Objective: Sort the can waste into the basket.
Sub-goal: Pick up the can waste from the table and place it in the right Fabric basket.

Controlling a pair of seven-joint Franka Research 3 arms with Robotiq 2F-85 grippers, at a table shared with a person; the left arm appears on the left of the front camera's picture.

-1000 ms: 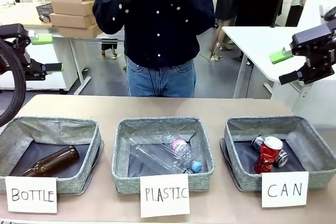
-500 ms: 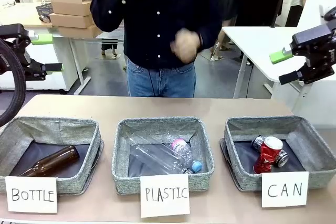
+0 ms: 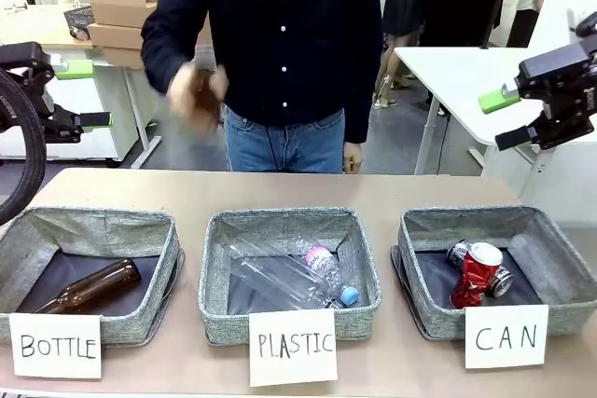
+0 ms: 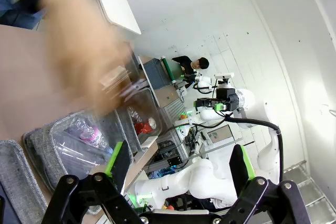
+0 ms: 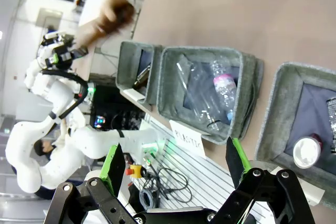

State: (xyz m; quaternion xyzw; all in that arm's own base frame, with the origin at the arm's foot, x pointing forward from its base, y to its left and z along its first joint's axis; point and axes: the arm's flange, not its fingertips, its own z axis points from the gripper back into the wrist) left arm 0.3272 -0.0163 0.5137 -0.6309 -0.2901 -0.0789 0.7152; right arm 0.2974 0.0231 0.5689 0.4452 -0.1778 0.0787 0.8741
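Both arms hang raised at the edges of the scene: the left gripper point(image 3: 79, 90) at the left side, the right gripper point(image 3: 508, 116) at the right, each with its green-padded fingers pointing inward and its jaws spread wide with nothing between them. Seen from the wrists, the left gripper point(image 4: 178, 163) and right gripper point(image 5: 176, 163) show the same wide gap. Across the desk, the person's one hand point(image 3: 196, 95) is a blur at waist height — the other hand point(image 3: 353, 156) hangs low at the side.
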